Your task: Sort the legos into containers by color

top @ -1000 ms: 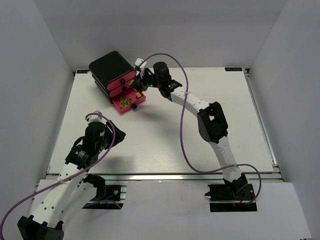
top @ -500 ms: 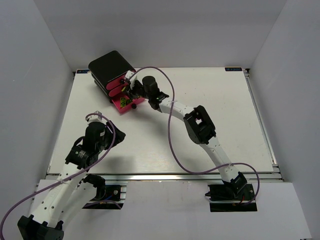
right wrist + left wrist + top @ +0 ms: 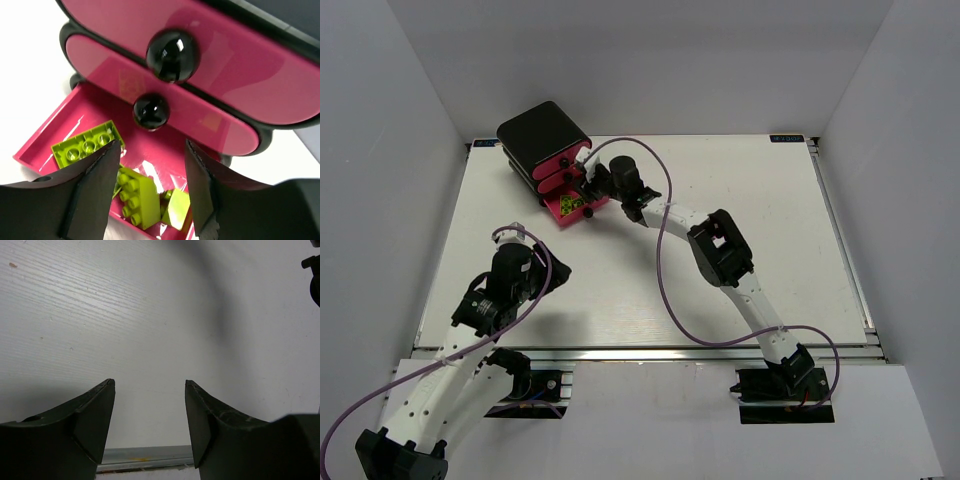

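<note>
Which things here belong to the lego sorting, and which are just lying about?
Job: lime yellow-green studded plastic bricks; open bottom magenta-pink drawer holding them; two shut magenta-pink drawers above; rounded black cabinet; right hand.
Just there: purple cables; white table; idle left hand.

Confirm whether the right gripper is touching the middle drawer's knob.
Apart. Right wrist view: the right gripper is open, pink showing between its fingertips and the middle knob.

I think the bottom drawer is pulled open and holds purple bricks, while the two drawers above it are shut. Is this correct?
Not quite: the bricks in the open bottom drawer are lime yellow-green, not purple, as the right wrist view shows. The middle drawer and top drawer are indeed shut.
</note>
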Robot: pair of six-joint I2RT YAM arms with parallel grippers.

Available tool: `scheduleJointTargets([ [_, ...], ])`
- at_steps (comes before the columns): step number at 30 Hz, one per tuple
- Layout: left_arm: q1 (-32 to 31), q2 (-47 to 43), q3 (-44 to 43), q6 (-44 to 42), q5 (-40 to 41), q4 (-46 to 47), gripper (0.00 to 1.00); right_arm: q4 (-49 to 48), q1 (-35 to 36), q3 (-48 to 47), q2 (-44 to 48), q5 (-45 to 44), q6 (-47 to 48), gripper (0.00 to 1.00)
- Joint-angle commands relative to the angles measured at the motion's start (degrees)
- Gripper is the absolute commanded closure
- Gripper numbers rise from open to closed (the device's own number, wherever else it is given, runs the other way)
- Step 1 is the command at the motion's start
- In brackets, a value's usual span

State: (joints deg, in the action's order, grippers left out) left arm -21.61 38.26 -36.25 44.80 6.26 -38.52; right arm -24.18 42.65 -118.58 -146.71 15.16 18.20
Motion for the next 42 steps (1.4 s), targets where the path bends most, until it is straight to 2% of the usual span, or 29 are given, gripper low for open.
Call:
scheduleJointTargets([
  [1,-0.3,-0.5,-1.2,-0.6,0.7,0.6,0.32,-2.6,0.0,0.7,2.8,-0.7,1.5,0.4],
  [4,-0.3,0.0,-1.2,-0.6,0.5,1.3,0.33,-2.9,-0.3,2.3,4.5,-1.0,0.6,0.42],
  [7,-0.3,1.0,-1.0,-0.8,0.4,2.7,0.41,-3.8,-0.6,6.0,8.5,-0.8,-2.0,0.5],
  [8,-0.3,1.7,-1.0,-0.8,0.4,3.1,0.47,-3.9,-1.5,8.4,11.2,-0.5,-3.1,0.56],
  [9,-0.3,2.1,-0.9,-0.9,0.3,4.8,0.57,-3.9,-1.6,9.7,12.8,-0.3,-4.2,0.6],
  [11,-0.3,4.1,-0.5,-1.6,-0.4,7.9,0.65,-3.3,-3.4,13.3,17.8,0.5,-8.7,0.69],
  [13,-0.3,6.5,-0.5,-2.4,-0.7,10.3,0.85,1.3,-4.4,14.4,21.2,1.4,-13.8,0.74],
  [15,-0.3,11.1,-0.7,-3.8,-0.8,14.4,0.96,5.2,-7.1,15.4,25.6,4.8,-16.1,0.91],
  [16,-0.3,13.0,-0.8,-4.4,-0.8,15.9,0.98,7.1,-8.9,15.9,27.0,6.3,-16.7,1.0],
  [19,0.2,21.2,-1.0,-7.9,-1.0,22.7,1.0,14.6,-12.5,19.3,31.9,12.2,-15.0,1.0],
  [21,0.2,25.5,-2.4,-11.7,-0.5,28.0,1.0,19.9,-15.2,21.8,35.3,17.1,-9.9,1.0],
  [25,0.8,37.7,-9.6,-21.7,-0.5,31.8,1.0,20.1,-18.8,32.2,42.5,19.4,-6.4,1.0],
  [29,1.4,52.0,-20.7,-31.9,-0.2,28.2,1.0,20.0,-21.9,41.0,49.4,20.8,-5.0,1.0],
  [34,1.4,62.3,-31.2,-43.3,-4.9,26.3,0.99,20.1,-23.8,45.8,53.9,22.7,-4.1,1.0],
  [35,1.4,65.5,-34.9,-47.9,-5.3,24.2,0.99,20.0,-24.6,46.8,54.6,23.2,-4.2,1.0],
  [38,0.8,69.8,-42.0,-54.2,-5.9,18.6,1.0,19.8,-26.0,47.4,55.4,23.4,-4.6,1.0],
  [42,0.8,73.5,-45.3,-61.6,-10.5,15.5,1.0,19.8,-27.9,47.4,55.4,24.5,-5.6,1.0],
])
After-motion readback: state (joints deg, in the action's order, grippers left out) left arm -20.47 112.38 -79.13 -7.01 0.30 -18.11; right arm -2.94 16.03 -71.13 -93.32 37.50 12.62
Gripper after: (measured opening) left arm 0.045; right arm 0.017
